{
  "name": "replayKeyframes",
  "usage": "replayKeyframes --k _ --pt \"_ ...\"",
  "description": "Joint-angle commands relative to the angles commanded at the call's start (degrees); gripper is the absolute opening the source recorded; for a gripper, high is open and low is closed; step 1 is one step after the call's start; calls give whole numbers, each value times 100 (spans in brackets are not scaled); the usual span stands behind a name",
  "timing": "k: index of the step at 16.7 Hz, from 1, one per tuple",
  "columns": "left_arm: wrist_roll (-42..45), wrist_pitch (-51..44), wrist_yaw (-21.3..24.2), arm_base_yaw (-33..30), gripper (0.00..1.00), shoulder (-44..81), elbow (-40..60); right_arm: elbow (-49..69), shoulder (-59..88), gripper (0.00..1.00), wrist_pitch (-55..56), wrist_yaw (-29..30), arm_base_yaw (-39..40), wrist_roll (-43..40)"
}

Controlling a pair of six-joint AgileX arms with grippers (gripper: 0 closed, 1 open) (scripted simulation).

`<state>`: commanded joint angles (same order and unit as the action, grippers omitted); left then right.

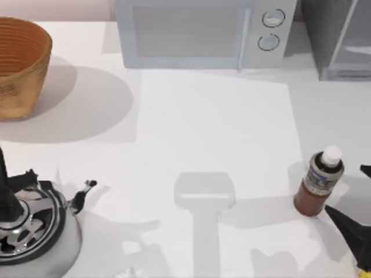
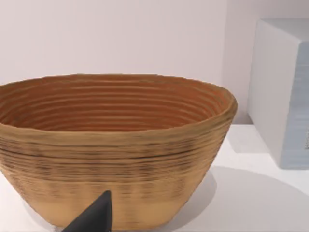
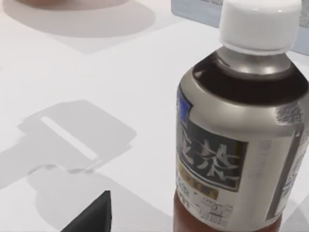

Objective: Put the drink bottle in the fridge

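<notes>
Closing in on the drink bottle (image 1: 320, 182) from the table's right edge, the right gripper (image 1: 352, 200) is sitting just beside it with its dark fingers spread apart, one above and one below the bottle's right side in the top view, nothing clamped yet. The bottle is standing upright near the right side of the table, well apart from the fridge (image 1: 342, 37) in the far right corner.

My worry: that bottle is tall and narrow, so if a finger is nudging it before the jaws are centred, it's probably tipping over and rolling. Grabbing too high near the white cap could also let it swing or slip. But the fridge looks open at the front, so that's not getting in the way.

The left gripper (image 2: 94, 217) is parked near the wicker basket (image 2: 116, 145); can't tell whether it's open or closed.
</notes>
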<state>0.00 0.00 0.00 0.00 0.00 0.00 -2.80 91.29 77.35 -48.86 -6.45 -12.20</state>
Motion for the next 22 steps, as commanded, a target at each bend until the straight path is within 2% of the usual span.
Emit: replayKeyframes --k 6,15,20,22 --pt "0 0 0 0 100 0 0 343 201 100 -1 188 193 137" --pt "0 0 0 0 100 0 0 929 1547 100 945 1341 1365 497" --pt "0 0 0 0 100 0 0 901 1630 100 1057 1420 1443 513" --pt "0 0 0 0 100 0 0 901 1630 85 1057 1420 1443 513"
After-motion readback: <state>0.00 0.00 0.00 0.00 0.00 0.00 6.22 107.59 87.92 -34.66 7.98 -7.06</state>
